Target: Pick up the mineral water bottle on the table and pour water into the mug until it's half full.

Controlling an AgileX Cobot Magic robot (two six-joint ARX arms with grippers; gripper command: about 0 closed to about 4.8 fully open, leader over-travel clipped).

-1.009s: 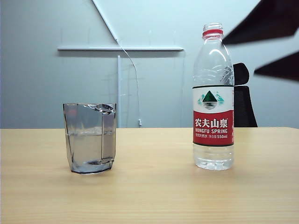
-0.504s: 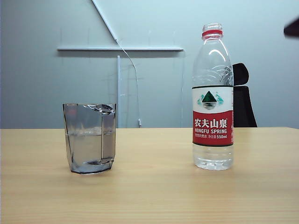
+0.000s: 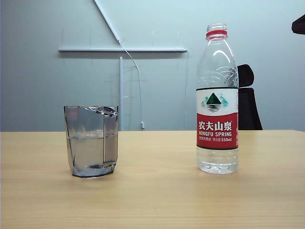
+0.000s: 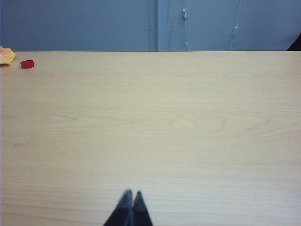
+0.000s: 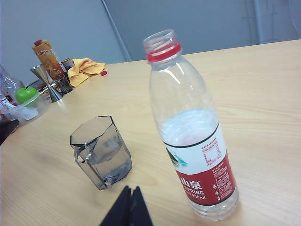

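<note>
The mineral water bottle [image 3: 217, 100] is standing uncapped at frame right, well apart from the mug [image 3: 91, 141] holding water [image 3: 90, 152]. Both the left hand [image 4: 129, 194] and right hand [image 5: 131, 189] are hovering clenched, empty, over the desk [image 3: 157, 200]

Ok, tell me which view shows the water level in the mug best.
The exterior view: it sees the mug side-on, so the water line across its wall reads about halfway up. The right wrist view looks down on it at an angle, so the level is harder to judge. The left wrist view shows only bare table, no mug.
</note>
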